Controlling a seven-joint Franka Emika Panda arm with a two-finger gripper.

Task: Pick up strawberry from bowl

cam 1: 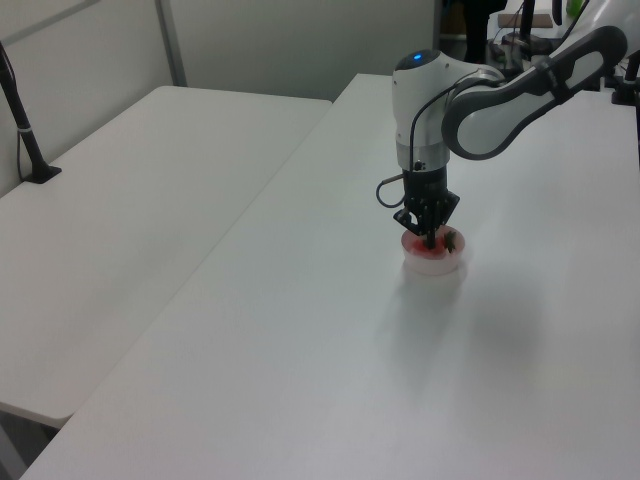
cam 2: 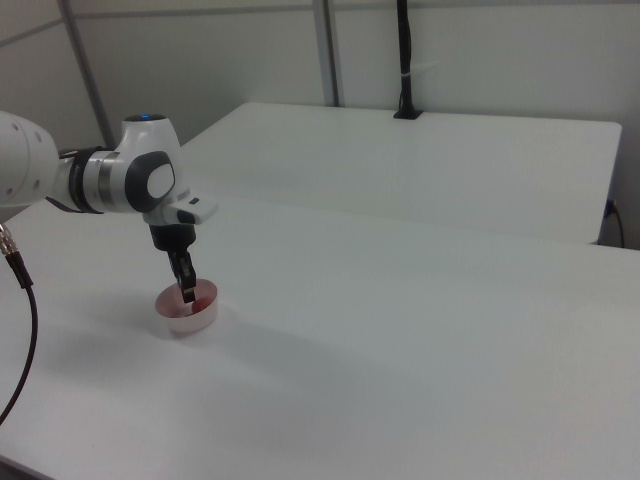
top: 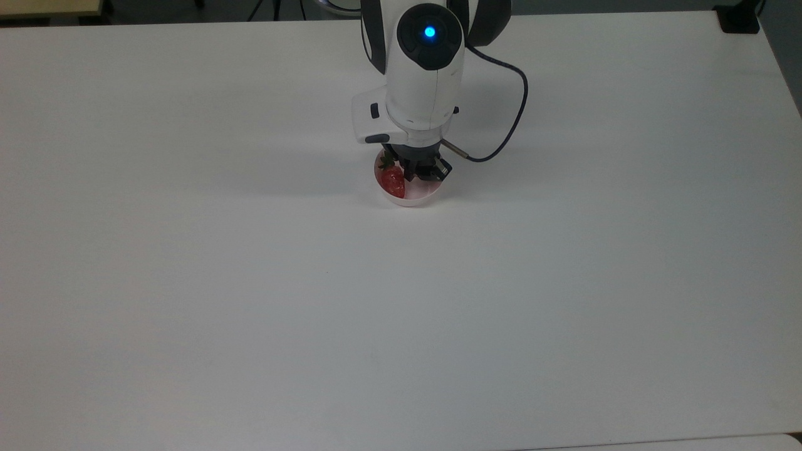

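Resting inside the bowl (top: 410, 195), the strawberry (top: 393, 181) lies toward the top view's left, leafy stem pointing away from the camera. My pincer (top: 418, 172) reaches into the bowl beside it, fingers nearly closed, gripping nothing. A cable (top: 510, 119) loops above the white counter (top: 250, 282).

A wide white surface (top: 250, 282) spans the top view; one pale pink bowl (top: 410, 197) rests directly on it. A second white surface (cam 1: 130, 200) stands beside it.
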